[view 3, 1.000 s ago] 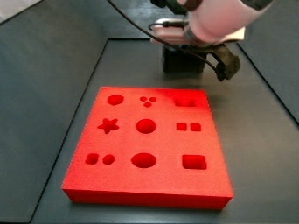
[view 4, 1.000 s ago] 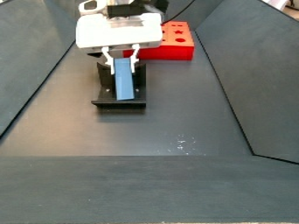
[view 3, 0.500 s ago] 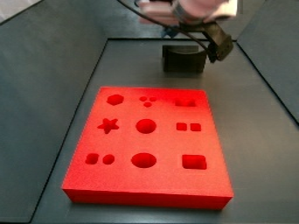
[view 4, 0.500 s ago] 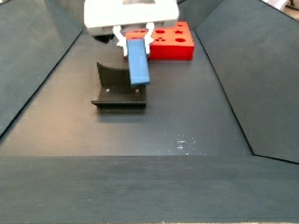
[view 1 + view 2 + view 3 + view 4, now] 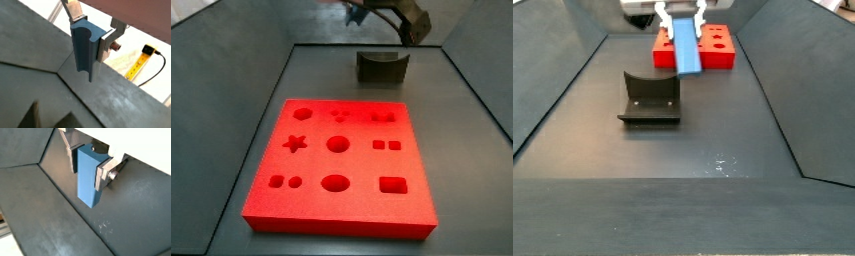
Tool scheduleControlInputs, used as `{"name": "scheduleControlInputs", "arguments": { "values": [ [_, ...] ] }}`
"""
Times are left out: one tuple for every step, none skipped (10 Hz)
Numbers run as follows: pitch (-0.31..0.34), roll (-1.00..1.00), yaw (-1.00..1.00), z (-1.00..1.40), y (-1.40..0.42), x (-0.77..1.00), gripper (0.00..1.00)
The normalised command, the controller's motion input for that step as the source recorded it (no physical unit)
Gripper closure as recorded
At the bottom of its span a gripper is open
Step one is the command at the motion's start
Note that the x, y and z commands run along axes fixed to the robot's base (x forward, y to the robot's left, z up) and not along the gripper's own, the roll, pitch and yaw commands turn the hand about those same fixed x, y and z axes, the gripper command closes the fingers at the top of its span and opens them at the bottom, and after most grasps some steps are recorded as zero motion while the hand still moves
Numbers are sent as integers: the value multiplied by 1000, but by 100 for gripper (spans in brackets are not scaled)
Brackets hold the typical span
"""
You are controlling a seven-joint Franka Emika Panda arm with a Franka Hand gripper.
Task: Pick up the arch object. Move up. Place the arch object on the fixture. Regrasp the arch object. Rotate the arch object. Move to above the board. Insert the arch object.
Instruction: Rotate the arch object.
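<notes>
A: What sits nearest in the side view that looks down the dark counter (image 5: 687, 200)?

B: Bare counter in the lower half. Then, left of centre, the dark grey-olive squat fixture with the U-shaped notch in its top (image 5: 649, 97), standing free with nothing on it.

A: And behind it?

B: At the top centre, the small slate-blue elongated arch object (image 5: 686, 45) hangs in the air, tilted, its lower end in front of the large bright red-orange board with recessed cutouts (image 5: 716, 47). The pincer (image 5: 681, 16) has it by the upper end, close to the top edge of the frame.

A: How far open is the pincer?

B: Closed onto the piece. In both wrist views the 2 flat silver fingers (image 5: 108, 44) (image 5: 103, 175) press its sides, and the arch object (image 5: 85, 47) (image 5: 89, 176) runs long below them with its free end well clear of the floor.

A: The side view from the board's end?

B: The board (image 5: 338, 165) fills the lower and middle frame. Behind it, upper centre, stands the fixture (image 5: 381, 67). Above that, at the top edge, the dark pincer (image 5: 393, 15) is partly cut off; I can make out a small part of the piece there.
</notes>
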Motion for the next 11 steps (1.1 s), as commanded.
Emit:
{"name": "scheduleControlInputs", "arguments": {
  "values": [
    [-103,-158,-117,911,64,-1000,100],
    [-87,-161,-124,863,59,-1000,100],
    [-71,-164,-122,791,53,-1000,100],
    [-58,-164,-120,718,50,-1000,100],
    [-47,-162,-111,638,50,-1000,100],
    [-43,-167,-98,441,42,-895,100],
    [-40,-169,-90,288,40,-813,100],
    [-41,-170,-85,187,37,-758,100],
    [-44,-151,-74,21,41,-601,100],
    [-43,-152,-68,6,33,-490,100],
    [-45,-153,-62,22,30,-378,100]
  ]
}}
